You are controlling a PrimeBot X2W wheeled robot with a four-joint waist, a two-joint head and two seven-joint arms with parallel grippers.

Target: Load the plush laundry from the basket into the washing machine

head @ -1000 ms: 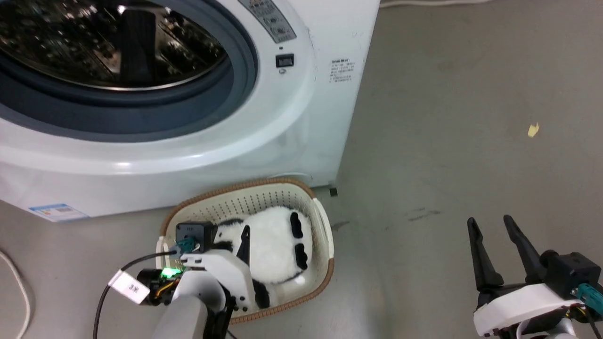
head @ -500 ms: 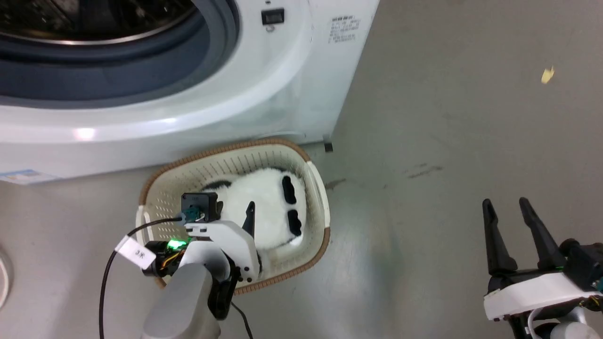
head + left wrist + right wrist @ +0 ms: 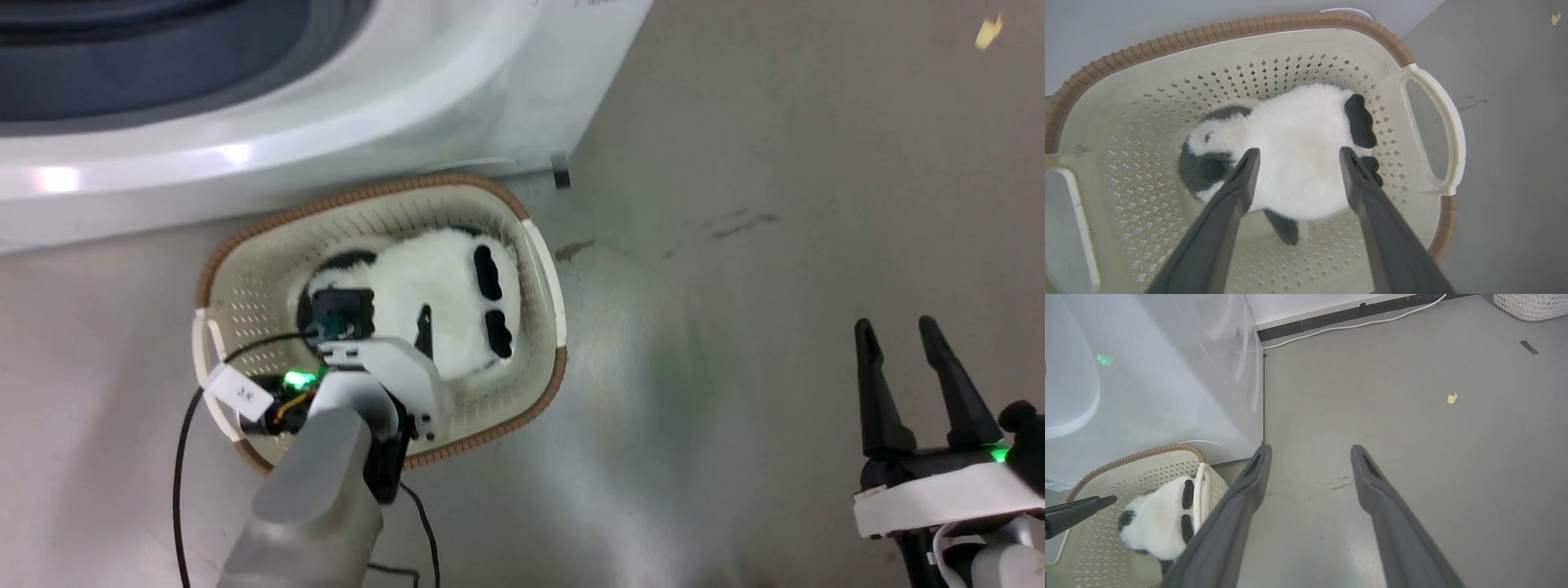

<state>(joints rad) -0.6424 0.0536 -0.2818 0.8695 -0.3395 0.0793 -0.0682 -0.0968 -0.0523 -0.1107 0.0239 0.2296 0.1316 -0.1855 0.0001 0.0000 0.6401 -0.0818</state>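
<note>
The plush laundry (image 3: 445, 294), white and fluffy with black patches, lies in the cream basket (image 3: 367, 194) on the floor in front of the washing machine (image 3: 343, 122). My left gripper (image 3: 1298, 152) is open and points down into the basket (image 3: 1249, 28). Its two fingers straddle the plush (image 3: 1298, 171) just above the white body; I cannot tell whether they touch it. One dark finger (image 3: 423, 325) shows in the head view. My right gripper (image 3: 896, 327) stands open over bare floor to the right, holding nothing. The right wrist view looks past the right gripper (image 3: 1310, 449) to the plush (image 3: 1155, 522).
The machine's grey gasket (image 3: 122, 82) fills the top left of the head view. A yellow scrap (image 3: 1452, 398) lies on the grey floor. A white cable (image 3: 1351, 324) runs along the wall, with a white woven bin (image 3: 1531, 304) at the far right. My left arm's black cable (image 3: 178, 482) hangs left of the basket.
The head camera has tilted down, so machine and basket have slid up the picture. My left gripper stays open over the plush, reaching well further down. The right gripper has moved down too.
</note>
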